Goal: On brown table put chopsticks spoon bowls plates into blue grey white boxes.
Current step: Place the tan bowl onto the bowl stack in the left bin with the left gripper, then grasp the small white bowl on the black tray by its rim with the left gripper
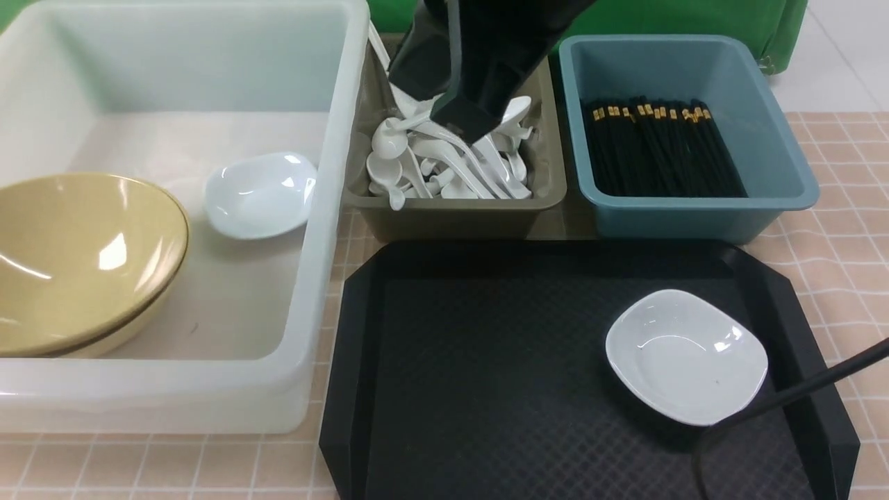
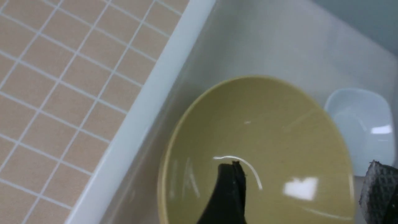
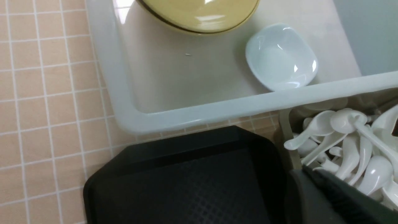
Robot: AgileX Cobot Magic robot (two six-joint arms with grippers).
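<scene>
Stacked yellow bowls (image 1: 76, 257) and a white plate (image 1: 260, 194) lie in the white box (image 1: 333, 208). In the left wrist view my left gripper (image 2: 304, 186) hangs open over the top bowl (image 2: 258, 133), one finger above its hollow, the other outside its rim, holding nothing. My right gripper (image 1: 472, 125) reaches down into the grey box (image 1: 451, 215) over the heap of spoons (image 1: 444, 167); its fingers (image 3: 323, 186) look nearly shut, with a white spoon between them. Chopsticks (image 1: 660, 149) fill the blue box (image 1: 694, 208). Another plate (image 1: 684, 354) sits on the black tray.
The black tray (image 1: 486, 361) lies on the brown table (image 1: 840, 243) in front of the grey and blue boxes. A black cable (image 1: 799, 392) crosses its right corner. A green backdrop (image 1: 694, 17) stands behind the boxes.
</scene>
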